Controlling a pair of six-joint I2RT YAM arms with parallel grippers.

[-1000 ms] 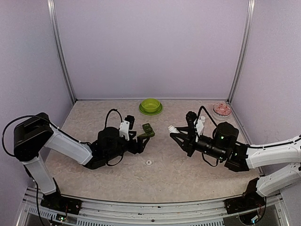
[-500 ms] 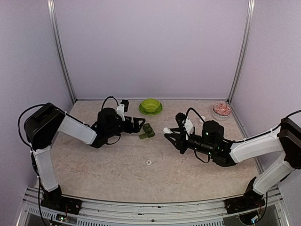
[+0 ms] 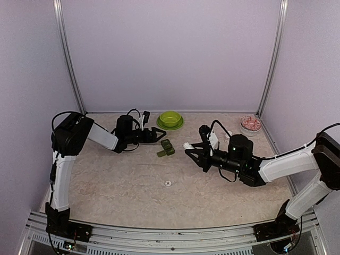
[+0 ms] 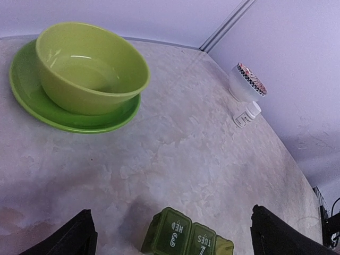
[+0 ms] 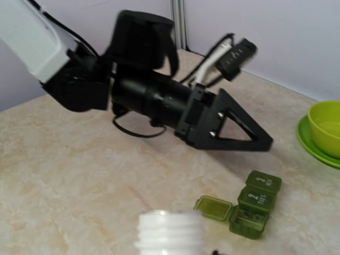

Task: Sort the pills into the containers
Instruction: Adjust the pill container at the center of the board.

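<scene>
The dark green pill box lies on the table between the arms, one end lid flipped open, the lids marked 2 and 3 shut. My left gripper is open and empty, just behind and left of the box; in its wrist view the box lies between the fingers. My right gripper is shut on an uncapped white bottle, its threaded neck pointing towards the box, a short way right of it. I cannot make out any pills.
A lime green bowl on a plate stands behind the box. A white jar with reddish contents and a small white bottle stand at the back right. A flat white round cap lies mid-table.
My left gripper let go of the pill box, which now lies on the table, and moved to the rear. My right gripper moved left with the bottle.
</scene>
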